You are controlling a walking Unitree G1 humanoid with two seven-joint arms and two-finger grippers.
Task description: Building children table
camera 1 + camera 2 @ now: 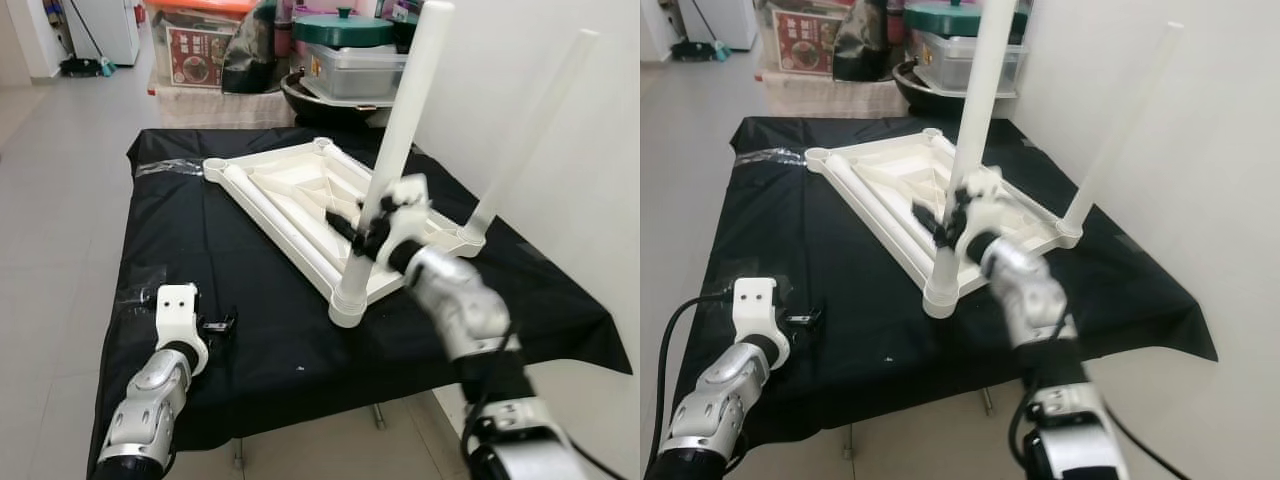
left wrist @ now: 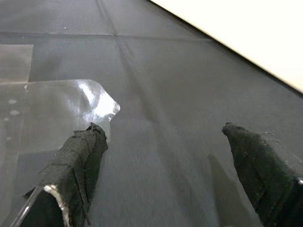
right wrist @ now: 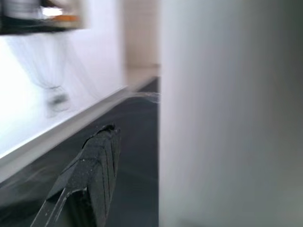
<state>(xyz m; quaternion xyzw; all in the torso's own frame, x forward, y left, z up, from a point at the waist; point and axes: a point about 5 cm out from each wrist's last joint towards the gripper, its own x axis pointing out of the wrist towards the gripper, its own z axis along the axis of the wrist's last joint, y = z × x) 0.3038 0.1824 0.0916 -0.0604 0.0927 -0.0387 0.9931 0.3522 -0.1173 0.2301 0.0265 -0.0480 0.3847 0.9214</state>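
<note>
The white children's table top (image 1: 290,185) lies upside down on a black cloth (image 1: 200,250). One white leg (image 1: 400,130) stands upright in its near corner socket, and a second leg (image 1: 530,120) stands in the right corner. My right gripper (image 1: 362,228) is at the lower part of the near leg, open, with its fingers to either side. In the right wrist view one finger (image 3: 90,175) stands a little apart from the leg (image 3: 227,113). My left gripper (image 1: 222,325) rests low over the cloth at the front left, open and holding nothing (image 2: 165,142).
Two white tubes (image 1: 280,225) lie along the top's left and right edges, one on each. Clear tape (image 1: 165,168) sticks to the cloth at the back left. Boxes and a lidded pot (image 1: 345,50) stand behind, and a white wall (image 1: 580,150) runs close on the right.
</note>
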